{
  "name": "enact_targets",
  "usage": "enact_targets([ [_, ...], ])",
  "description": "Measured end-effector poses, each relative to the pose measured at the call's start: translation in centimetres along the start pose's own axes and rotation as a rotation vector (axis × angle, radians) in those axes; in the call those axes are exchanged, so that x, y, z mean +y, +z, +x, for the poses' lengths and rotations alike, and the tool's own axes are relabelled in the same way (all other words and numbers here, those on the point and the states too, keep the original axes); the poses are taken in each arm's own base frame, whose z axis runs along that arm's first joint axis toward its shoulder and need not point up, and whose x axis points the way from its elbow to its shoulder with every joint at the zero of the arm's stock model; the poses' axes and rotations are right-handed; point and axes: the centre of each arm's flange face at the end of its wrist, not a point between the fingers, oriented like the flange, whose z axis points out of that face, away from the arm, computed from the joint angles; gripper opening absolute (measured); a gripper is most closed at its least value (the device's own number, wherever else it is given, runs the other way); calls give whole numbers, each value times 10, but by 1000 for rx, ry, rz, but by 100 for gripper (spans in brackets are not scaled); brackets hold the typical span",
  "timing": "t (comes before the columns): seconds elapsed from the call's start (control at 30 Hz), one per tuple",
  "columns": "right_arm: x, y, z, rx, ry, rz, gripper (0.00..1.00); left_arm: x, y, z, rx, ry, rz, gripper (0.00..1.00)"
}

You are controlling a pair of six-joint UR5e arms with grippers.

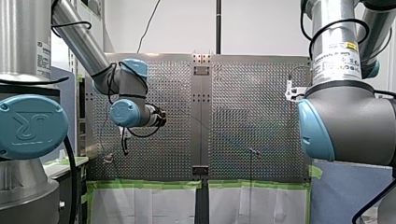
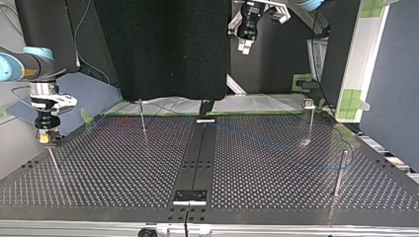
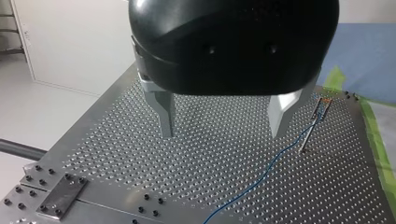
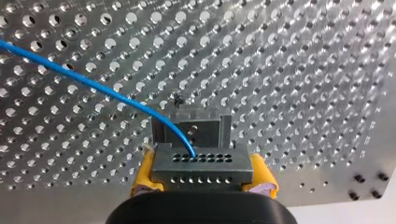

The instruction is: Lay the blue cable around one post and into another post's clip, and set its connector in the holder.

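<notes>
The thin blue cable runs across the perforated metal desk into the grey, hole-studded metal connector. Our right tool grips the connector between yellow pads, with a small grey metal holder just beyond it. Our left tool hangs released above the desk, metal fingers spread.

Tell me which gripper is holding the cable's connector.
My right gripper: its yellow pads clamp the grey connector with the blue cable plugged in. My left gripper hangs open and empty above the table.
</notes>
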Motion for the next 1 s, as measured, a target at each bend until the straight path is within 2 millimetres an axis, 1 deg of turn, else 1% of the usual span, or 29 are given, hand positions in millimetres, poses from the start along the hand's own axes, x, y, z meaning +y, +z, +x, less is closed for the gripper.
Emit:
enact_targets([
  [0.5,-1,0,-6,-17,31,-3,0,0,0,0,2,1,0,100],
  [0.8,-3,7,2,-23,38,2,0,0,0,0,3,1,1,100],
  [1.0,-4,8,2,-30,41,6,0,0,0,0,3,1,1,100],
])
